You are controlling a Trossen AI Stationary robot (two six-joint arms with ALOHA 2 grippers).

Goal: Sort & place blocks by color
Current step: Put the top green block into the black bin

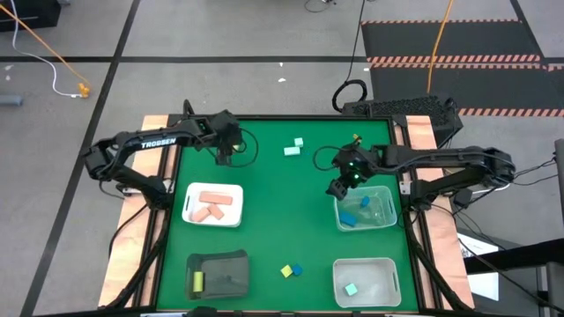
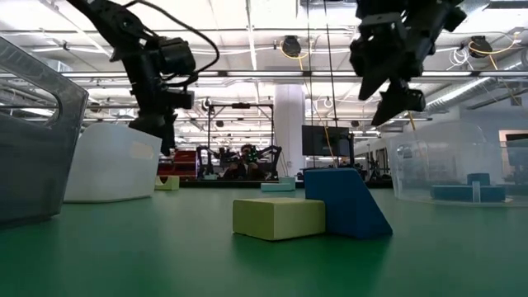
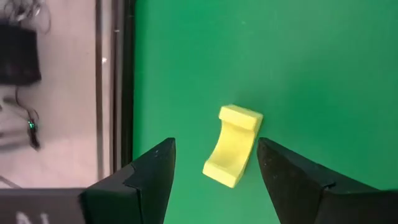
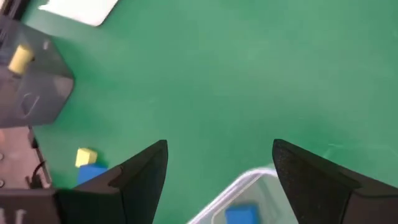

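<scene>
A yellow arch-shaped block (image 3: 232,146) lies on the green mat near the far left. My left gripper (image 3: 216,143) hangs open above it, one finger on each side, touching nothing that I can see. My right gripper (image 1: 338,187) hangs open and empty over the far-left corner of a clear bin (image 1: 386,217) that holds blue blocks (image 1: 350,217). Two mint blocks (image 1: 293,148) lie on the mat at the far middle. A yellow block (image 1: 285,271) and a blue block (image 1: 297,269) lie touching near the front edge.
A white tray (image 1: 192,210) with pink blocks (image 1: 211,202) sits at the left. A dark tray (image 1: 231,264) at the front left holds a yellow block (image 1: 198,282). A second clear bin (image 1: 379,267) at the front right holds a mint block (image 1: 351,289). Bare mat lies in the middle.
</scene>
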